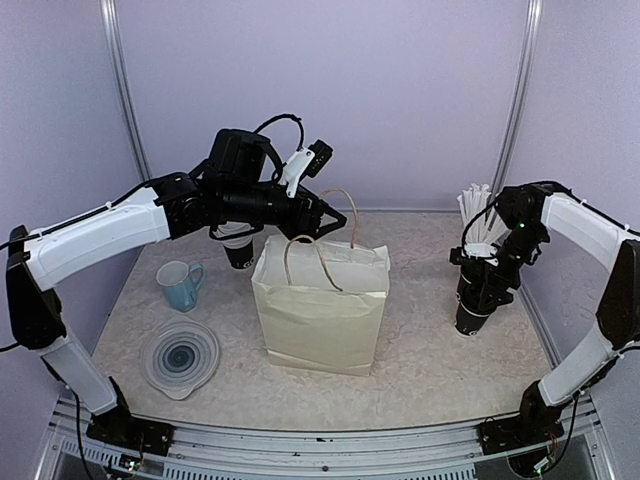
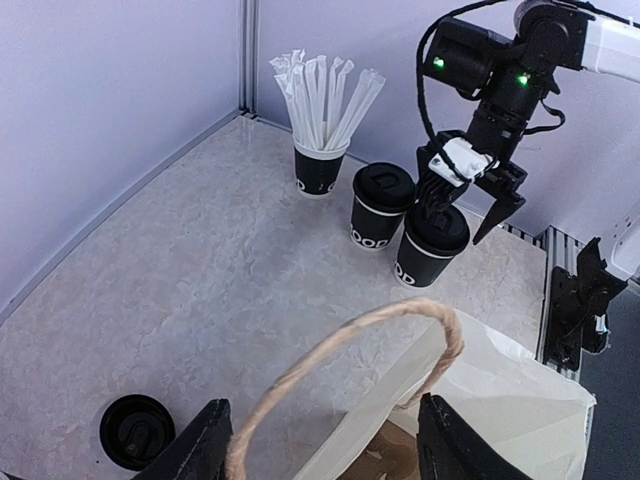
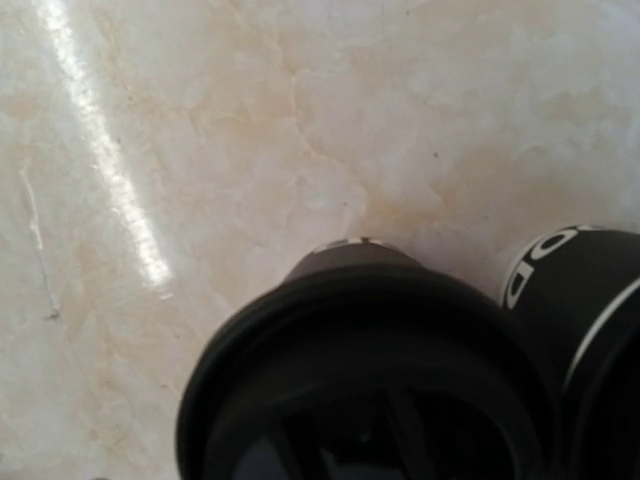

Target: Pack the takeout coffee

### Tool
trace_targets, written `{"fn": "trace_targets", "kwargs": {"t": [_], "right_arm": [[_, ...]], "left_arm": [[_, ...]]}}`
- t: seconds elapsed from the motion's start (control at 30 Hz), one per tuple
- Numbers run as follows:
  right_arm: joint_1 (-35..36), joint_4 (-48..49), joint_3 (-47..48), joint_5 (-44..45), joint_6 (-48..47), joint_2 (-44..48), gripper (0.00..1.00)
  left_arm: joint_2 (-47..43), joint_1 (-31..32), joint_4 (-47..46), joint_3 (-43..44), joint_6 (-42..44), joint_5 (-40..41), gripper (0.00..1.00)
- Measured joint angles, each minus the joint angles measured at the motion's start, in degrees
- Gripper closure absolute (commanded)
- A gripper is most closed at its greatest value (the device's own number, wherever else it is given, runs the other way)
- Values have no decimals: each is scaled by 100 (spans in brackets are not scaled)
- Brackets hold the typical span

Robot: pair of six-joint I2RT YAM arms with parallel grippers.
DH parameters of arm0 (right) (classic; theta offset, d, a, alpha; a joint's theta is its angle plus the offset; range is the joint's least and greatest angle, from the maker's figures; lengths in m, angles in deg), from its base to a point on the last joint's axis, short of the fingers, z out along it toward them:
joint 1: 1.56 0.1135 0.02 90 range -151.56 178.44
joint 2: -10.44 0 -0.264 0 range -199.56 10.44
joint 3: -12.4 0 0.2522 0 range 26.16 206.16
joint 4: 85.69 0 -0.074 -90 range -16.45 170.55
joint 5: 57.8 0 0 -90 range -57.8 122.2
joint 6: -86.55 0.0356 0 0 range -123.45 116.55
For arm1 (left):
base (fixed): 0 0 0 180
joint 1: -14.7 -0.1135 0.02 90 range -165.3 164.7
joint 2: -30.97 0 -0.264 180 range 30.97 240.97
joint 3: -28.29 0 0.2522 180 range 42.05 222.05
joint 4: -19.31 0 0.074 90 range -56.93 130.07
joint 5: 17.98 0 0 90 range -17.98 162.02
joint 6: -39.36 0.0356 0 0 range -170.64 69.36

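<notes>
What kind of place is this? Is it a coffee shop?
Probably a robot practice booth, not a real café: plain purple walls on a metal frame, two robot arms bolted at the table edge, and just a few coffee cups, a paper bag, some straws, a blue mug and a round lidded dish.

Top view: sat high behind the arms and looked down on the whole counter [image 1: 450, 370].
Left wrist: hung above the paper bag [image 2: 500, 400] and looked across at the lidded cups [image 2: 432, 250].
Right wrist: looked down, very close to one lid [image 3: 370, 370].
Shared: all saw those cups.
</notes>
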Motion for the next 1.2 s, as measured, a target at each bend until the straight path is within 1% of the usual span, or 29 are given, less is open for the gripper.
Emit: {"fn": "trace_targets", "kwargs": {"t": [0.2, 0.4, 0.77, 0.93, 1.0, 1.1, 1.2], "right_arm": [[-4, 76, 57, 13, -9, -168, 13], [-7, 85, 57, 13, -9, -212, 12], [-11, 354, -144, 201, 31, -197, 21], [-11, 424, -208, 238, 39, -131, 32], [-11, 407, -201, 229, 76, -120, 34], [-9, 229, -120, 120, 98, -118, 35], [4, -94, 221, -240, 92, -50, 36]], "left_arm": [[-44, 31, -52, -70, 0, -4, 40], [-44, 31, -83, -118, -2, -15, 40], [-46, 28, -144, -118, 0, -44, 42], [-46, 2, -138, -118, 2, -44, 48], [-46, -7, -122, -118, 0, -44, 52], [-46, -22, -48, -94, 52, -42, 62], [-46, -35, 17, -35, 116, -46, 73]]}}
